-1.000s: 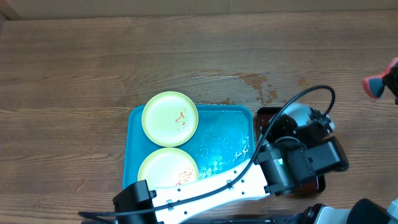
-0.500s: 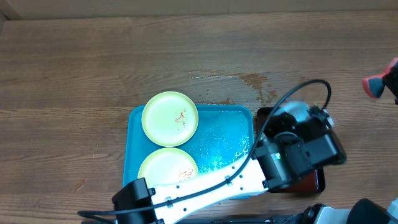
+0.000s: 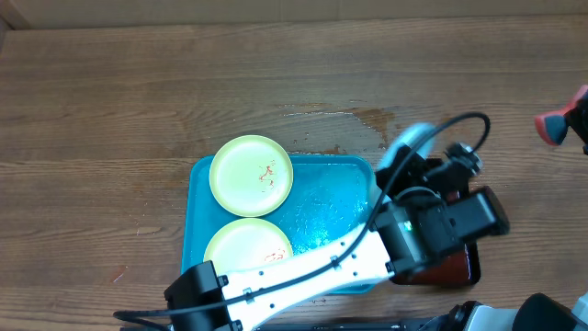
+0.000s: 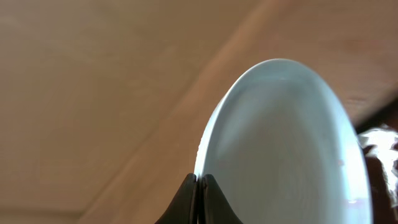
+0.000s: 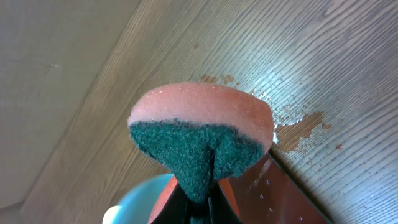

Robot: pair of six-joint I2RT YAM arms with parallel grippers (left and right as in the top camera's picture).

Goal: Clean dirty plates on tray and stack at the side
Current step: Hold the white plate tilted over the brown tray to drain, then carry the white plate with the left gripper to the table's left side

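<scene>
Left gripper (image 4: pixel 199 182) pinching rim of mint-blue plate (image 4: pixel 286 143), holding it on edge above far end of dark red-brown tray (image 3: pixel 459 267). Right gripper (image 5: pixel 198 198) clamping sponge (image 5: pixel 202 124), hanging well right of plate. Far yellow-green plate (image 3: pixel 251 174) and near yellow-green plate (image 3: pixel 246 246) lying on turquoise tray (image 3: pixel 335 198).

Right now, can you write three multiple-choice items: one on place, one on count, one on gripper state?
1. The small dark red-brown tray lies, from the large turquoise rectangular plastic tray: A) left B) right C) on it.
2. Pale yellow-green round plastic plates on the turquoise tray: A) three B) one C) two.
3. The right gripper is: A) shut on the pink-and-green sponge B) open C) shut on a plate.
Answers: B, it sits past that tray's right rim; C, two show overhead; A, it pinches the sponge.
</scene>
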